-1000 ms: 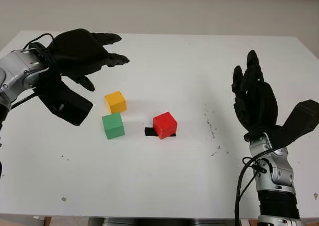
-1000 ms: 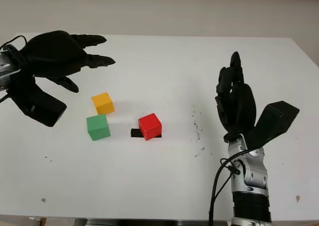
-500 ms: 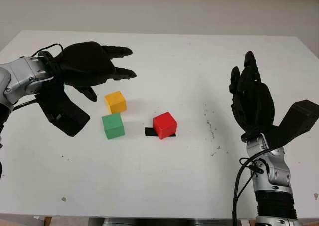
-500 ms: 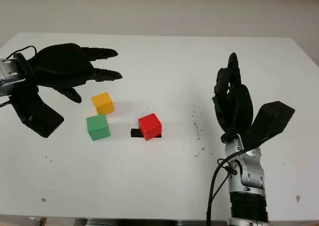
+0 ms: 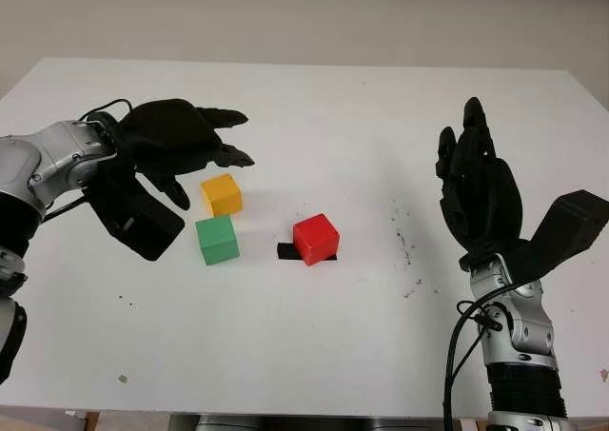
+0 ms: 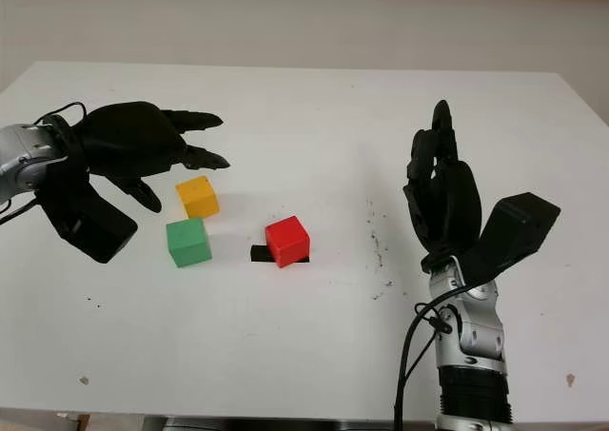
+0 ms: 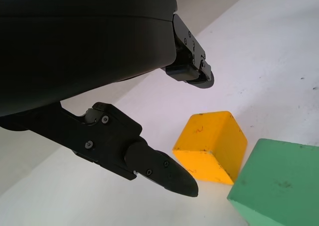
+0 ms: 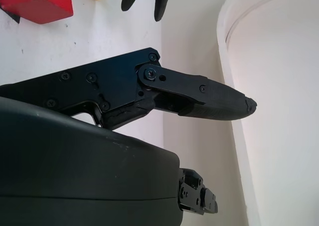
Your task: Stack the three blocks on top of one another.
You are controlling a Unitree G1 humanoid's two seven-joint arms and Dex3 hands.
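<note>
- Left hand (image 5: 181,144) hovers released just above the yellow block (image 5: 221,194).
- Green block (image 5: 217,240) and red block (image 5: 315,238) sit unstacked.
- Right hand (image 5: 481,193) raised, holding nothing.

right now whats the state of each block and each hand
yellow block: on the table, unstacked
green block: on the table, unstacked
red block: on the table, apart from the others
left hand: open, above the yellow block
right hand: open, raised at right

Table (image 5: 314,355): you have a white top spanning the whole scene.
Black marker (image 5: 285,251): you see a small dark patch near centre.
Specks (image 5: 404,245): you find dark flecks scattered at three o'clock from the marker.
</note>
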